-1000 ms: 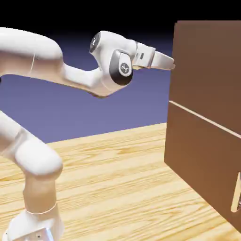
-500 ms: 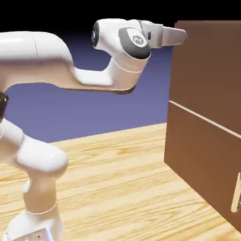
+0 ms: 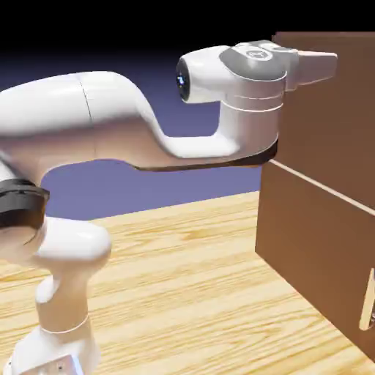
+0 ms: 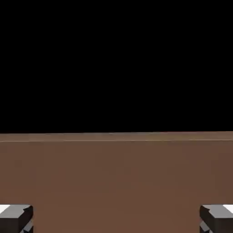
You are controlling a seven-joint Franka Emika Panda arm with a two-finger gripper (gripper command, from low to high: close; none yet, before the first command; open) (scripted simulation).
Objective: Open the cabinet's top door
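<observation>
The dark brown cabinet (image 3: 315,234) fills the exterior view's right side. Its top door (image 3: 333,128) is the panel above the thin pale seam (image 3: 311,183) and looks flush; the door's handle is out of view. My gripper (image 3: 329,64) reaches level across the top door's upper part, near the cabinet's top edge. In the hand view brown wood (image 4: 116,177) fills the lower half with black above it. The two grey fingertips (image 4: 16,217) sit far apart in the bottom corners, so the gripper (image 4: 116,219) is open with nothing between them.
The lower door carries a pale bar handle (image 3: 367,302) at the exterior view's right edge. The arm's base (image 3: 55,351) stands at the lower left on the wooden table (image 3: 183,286).
The hand has risen and swung right, from the cabinet's left edge to in front of the top door's upper part. The jaws stay wide.
</observation>
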